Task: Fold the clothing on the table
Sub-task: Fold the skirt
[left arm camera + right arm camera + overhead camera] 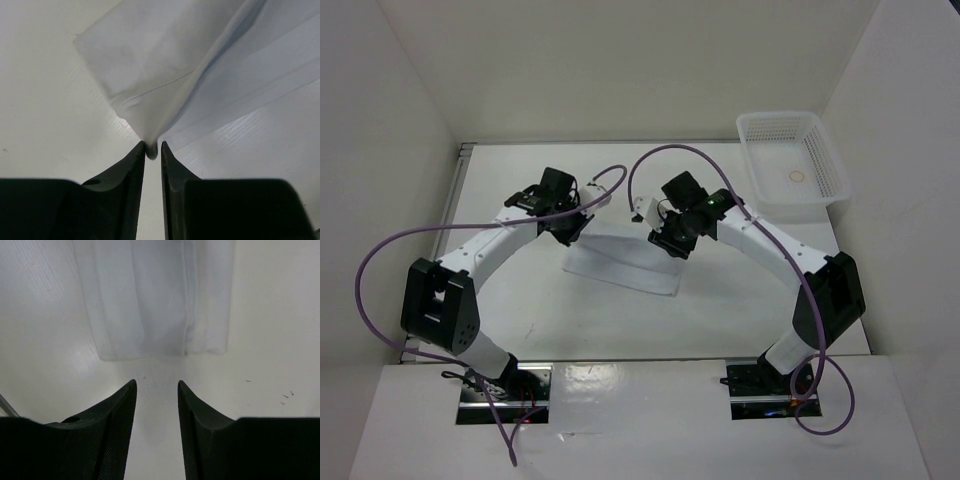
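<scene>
Top view: clothing [620, 262] lies mid-frame on the table [520, 300]. My left gripper [565, 228] is at its upper-left corner, my right gripper [672, 240] at its upper-right.
Left wrist: jaws nearly together, a peak of clothing [165, 65] pinched at the tips, the rest fanning to the upper right.
Right wrist: jaws apart, nothing between them. The clothing [155, 300] edge lies just ahead, top centre.

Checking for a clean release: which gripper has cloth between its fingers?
The left gripper: a bunched tip of the clothing sits between its fingers. The right gripper has its fingers apart, nothing between them.
</scene>
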